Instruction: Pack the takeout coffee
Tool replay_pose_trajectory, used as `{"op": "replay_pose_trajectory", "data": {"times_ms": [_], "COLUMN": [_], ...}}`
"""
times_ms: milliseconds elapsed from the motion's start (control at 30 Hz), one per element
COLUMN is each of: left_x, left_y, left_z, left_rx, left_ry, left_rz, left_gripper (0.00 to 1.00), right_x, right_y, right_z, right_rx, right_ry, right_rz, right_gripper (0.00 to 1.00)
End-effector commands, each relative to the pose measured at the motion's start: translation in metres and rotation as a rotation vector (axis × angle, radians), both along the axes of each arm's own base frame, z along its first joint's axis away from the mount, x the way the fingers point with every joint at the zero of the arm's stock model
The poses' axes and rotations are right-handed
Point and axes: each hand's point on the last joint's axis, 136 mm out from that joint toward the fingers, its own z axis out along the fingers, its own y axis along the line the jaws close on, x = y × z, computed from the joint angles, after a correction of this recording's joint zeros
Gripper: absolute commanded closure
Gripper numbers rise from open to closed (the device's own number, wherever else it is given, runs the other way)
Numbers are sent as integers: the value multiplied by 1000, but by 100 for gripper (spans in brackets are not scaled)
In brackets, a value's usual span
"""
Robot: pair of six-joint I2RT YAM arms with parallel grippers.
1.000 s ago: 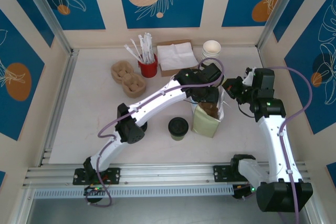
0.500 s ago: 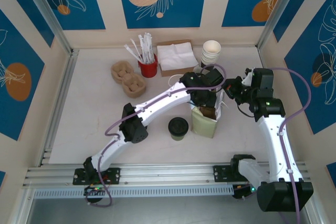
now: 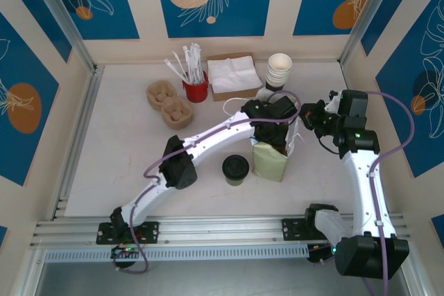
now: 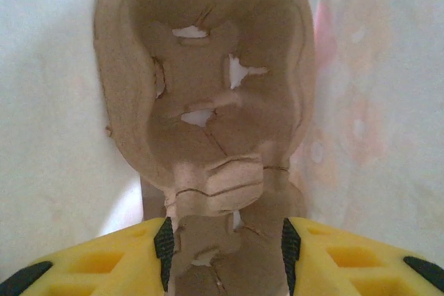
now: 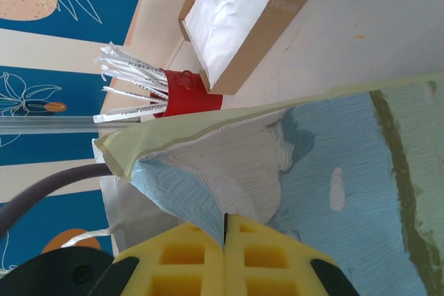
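Observation:
The takeout coffee (image 3: 235, 169), a pale olive cup with a black lid, stands on the table just left of the olive paper bag (image 3: 269, 163). My left gripper (image 3: 272, 134) reaches down into the bag's mouth. In the left wrist view its jaws (image 4: 227, 240) are shut on a brown pulp cup carrier (image 4: 201, 88), with the bag's pale inner wall (image 4: 55, 136) around it. My right gripper (image 3: 306, 117) is at the bag's right side, its fingers (image 5: 225, 225) shut on the bag's rim (image 5: 208, 126), holding the mouth spread.
Behind the bag stand a red cup of wrapped straws (image 3: 195, 88), a cardboard napkin box (image 3: 231, 74) and a stack of white paper cups (image 3: 279, 68). More pulp carriers (image 3: 168, 102) lie at the back left. Walls close in on three sides.
My left gripper has pushed deeper into the bag with the carrier, whose brown top now shows less in the bag mouth. The right gripper has kept its hold on the rim.

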Motion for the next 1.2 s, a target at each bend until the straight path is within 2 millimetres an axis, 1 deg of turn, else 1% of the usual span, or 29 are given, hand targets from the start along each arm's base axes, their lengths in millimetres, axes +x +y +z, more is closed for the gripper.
{"op": "replay_pose_trajectory", "data": {"times_ms": [0, 233, 500, 733, 1167], "left_x": [3, 0, -1, -3, -14], "left_y": [6, 7, 6, 5, -1], "left_z": [-28, -52, -67, -79, -110], "left_rx": [54, 83, 96, 91, 88], "left_ry": [22, 62, 82, 109, 192], "left_rz": [8, 21, 35, 41, 20], "left_gripper": [54, 54, 54, 50, 55], "right_x": [-6, -6, -6, -7, -9], "right_y": [4, -1, -4, -11, -17], "right_z": [-3, -6, -7, -4, -13], "right_rx": [23, 15, -1, -11, -35], "right_ry": [15, 12, 3, -13, -7], "right_rz": [41, 48, 50, 40, 34], "right_gripper": [100, 100, 100, 100, 100]}}
